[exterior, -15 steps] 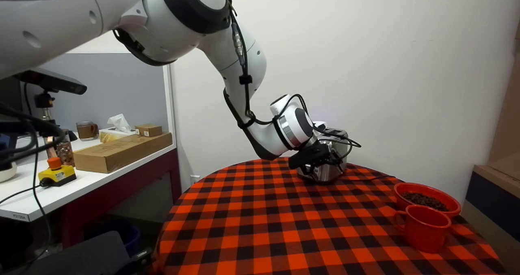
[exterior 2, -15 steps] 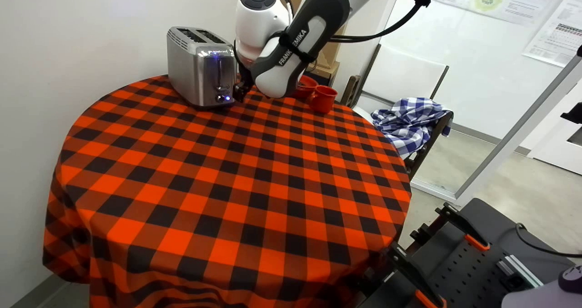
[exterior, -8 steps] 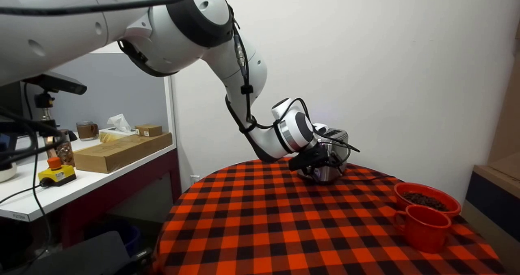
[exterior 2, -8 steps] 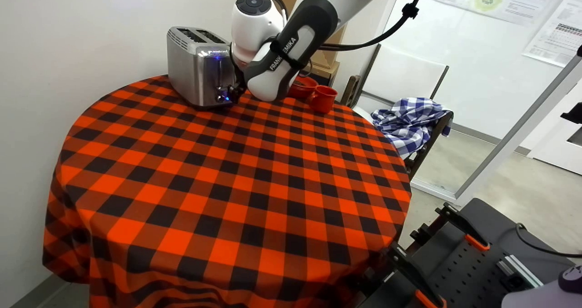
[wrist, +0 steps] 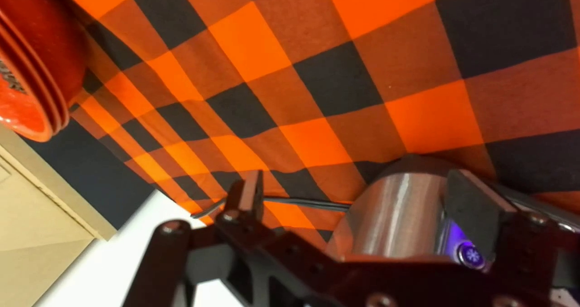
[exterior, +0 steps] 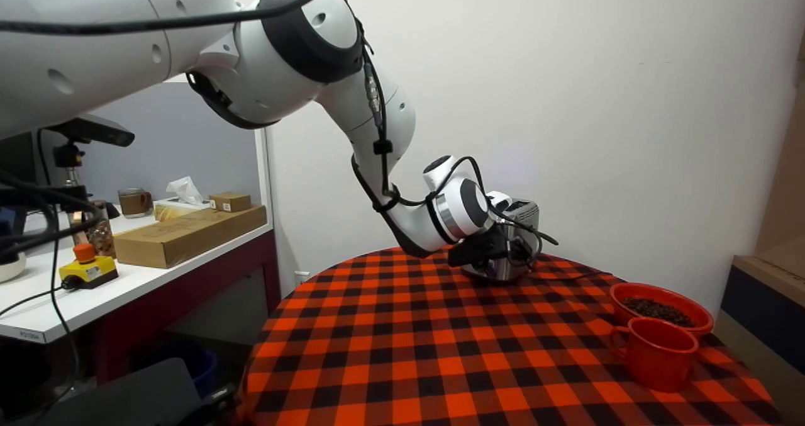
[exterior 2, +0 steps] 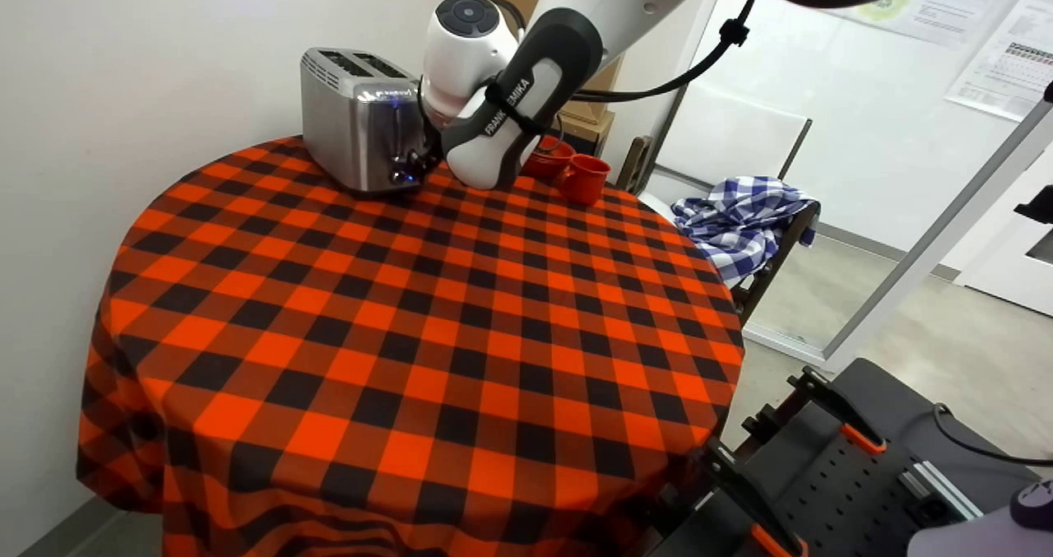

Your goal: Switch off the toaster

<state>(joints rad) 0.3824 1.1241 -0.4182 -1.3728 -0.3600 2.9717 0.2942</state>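
Observation:
The silver toaster stands at the table's back by the wall, its two slots on top. It shows behind my arm in an exterior view and in the wrist view. Its control end faces my hand; a dial and a small blue light show low on it. In the wrist view a round snowflake button glows blue-violet. My gripper is open and empty, fingers wide apart. One finger is in front of the control end beside that button; I cannot tell whether it touches. The lever is mostly hidden.
A red bowl with dark bits and a red cup stand on the checkered tablecloth. A black cord runs from the toaster. The wall is close behind. A chair with a blue cloth stands beyond.
The arm has shifted a little. My hand has moved closer to the toaster's control end, and now covers more of it. The toaster stands in about the same place.

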